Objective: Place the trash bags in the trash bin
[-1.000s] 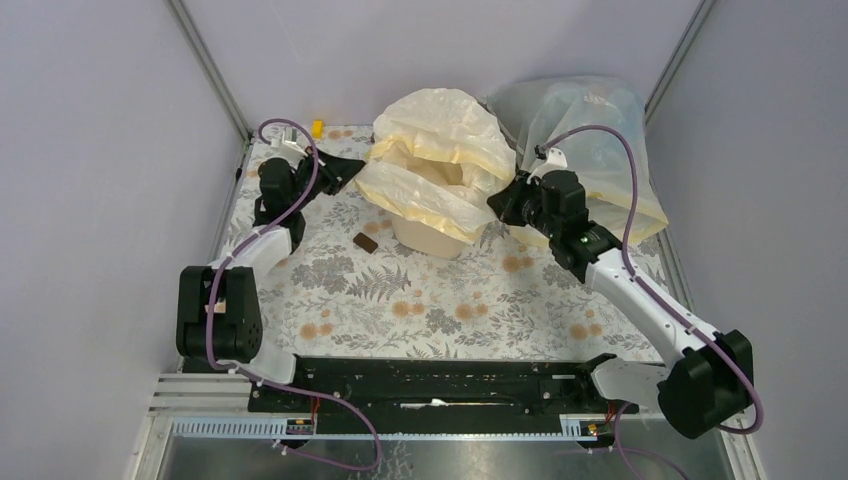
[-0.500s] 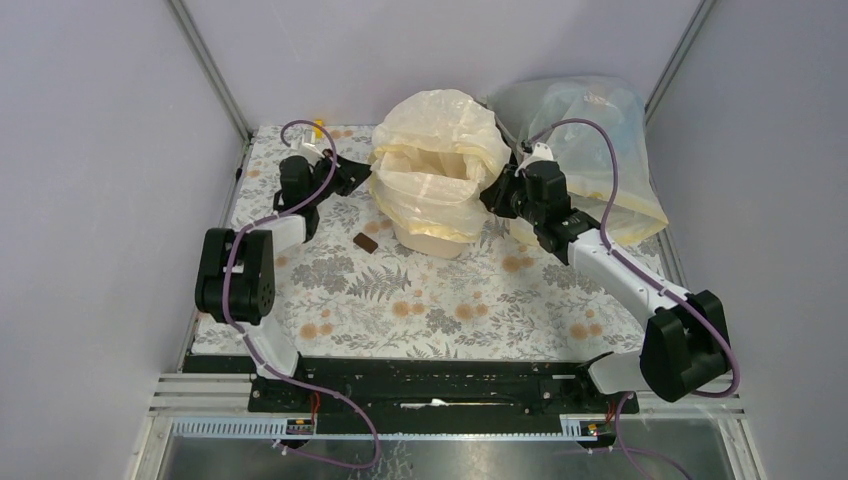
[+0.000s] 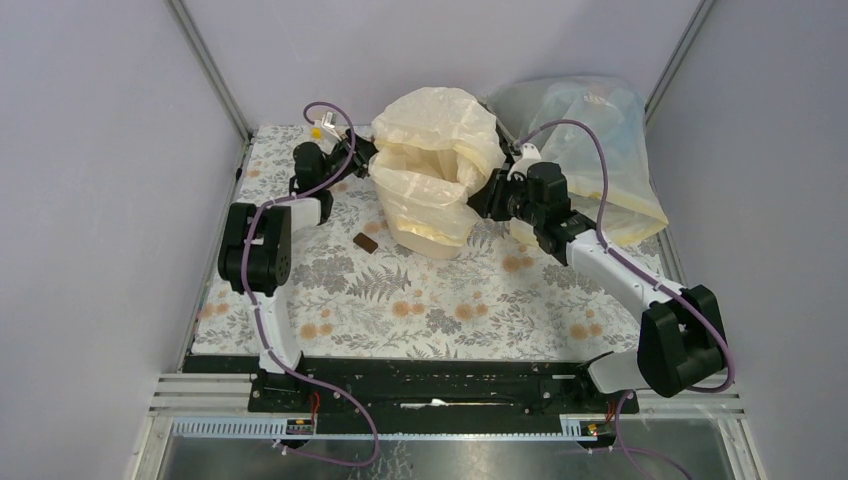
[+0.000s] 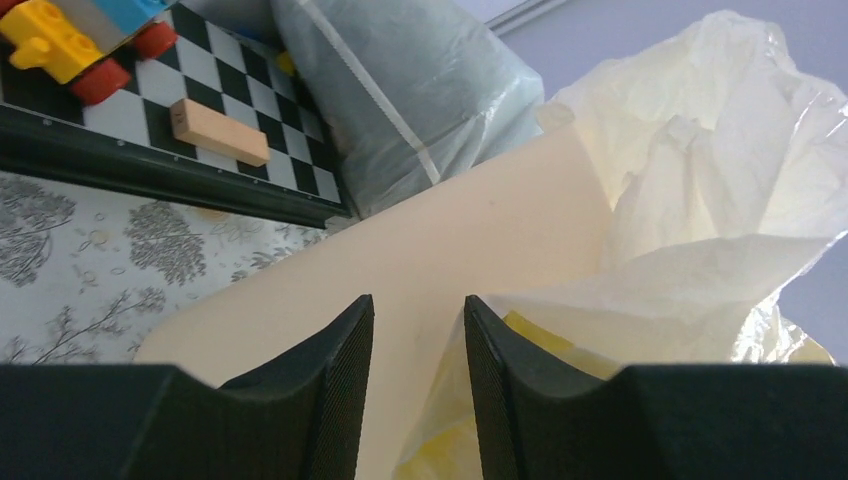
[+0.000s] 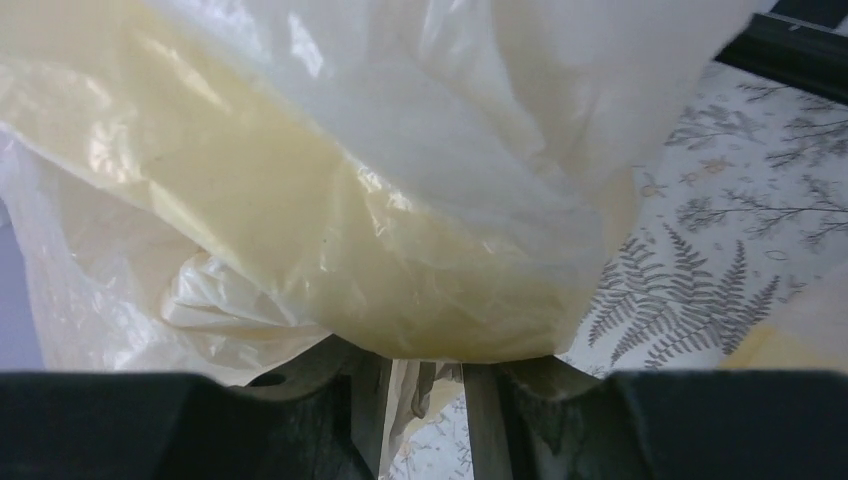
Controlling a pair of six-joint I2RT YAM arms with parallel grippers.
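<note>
Top external view, from left to right: the left gripper (image 3: pixel 362 158) reaches the trash bin (image 3: pixel 425 242) at about its 10 o'clock, beside a small yellow piece (image 3: pixel 316 131) near the far edge of the floral table (image 3: pixel 440 310). A small brown block (image 3: pixel 366 241) lies on the cloth at the bin's 8 o'clock, apart from it. The trash bag (image 3: pixel 440 135) sits in the bin's mouth, billowing above the rim and draping down the outside. The right gripper (image 3: pixel 490 200) is against the draped film at the bin's 3 o'clock, and a whitish-clear sack (image 3: pixel 600 130) bulges at 2 o'clock. On the left wrist camera the fingers (image 4: pixel 330 390) stand apart with the bin's bare wall showing between them; the bag's edge hangs just by the right-hand finger, not pinched. On the right wrist camera the fingers (image 5: pixel 490 420) are also spread, a loose fold of film dangling in the gap while the bag fills the frame above.
</note>
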